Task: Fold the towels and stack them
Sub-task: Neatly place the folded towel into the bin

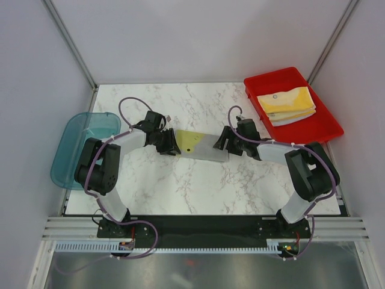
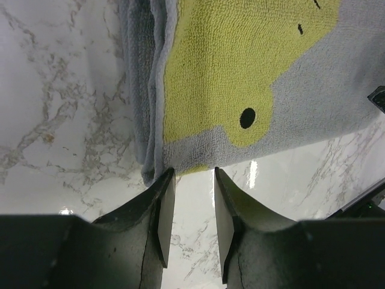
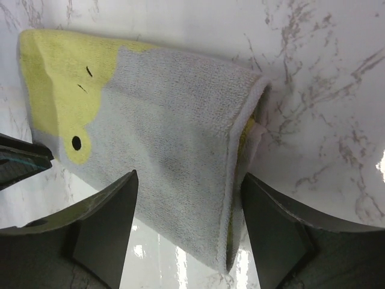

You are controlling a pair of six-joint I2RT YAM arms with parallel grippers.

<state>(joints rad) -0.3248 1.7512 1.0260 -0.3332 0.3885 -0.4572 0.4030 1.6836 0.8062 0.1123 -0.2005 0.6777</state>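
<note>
On the far left, a translucent teal tub [image 1: 77,147] overhangs the marble worktop [image 1: 198,189]. The left hand [image 2: 191,174] is low at the left end of a folded grey towel [image 1: 203,146] with a yellow-green print, lying mid-worktop. Its fingers are slightly parted and hold nothing, their tips right at the towel's edge. The right hand [image 3: 187,177] is released, spread wide astride the towel's right end. Far right, a red tray [image 1: 328,131] holds a stack of folded yellow and white towels [image 1: 287,105].
</note>
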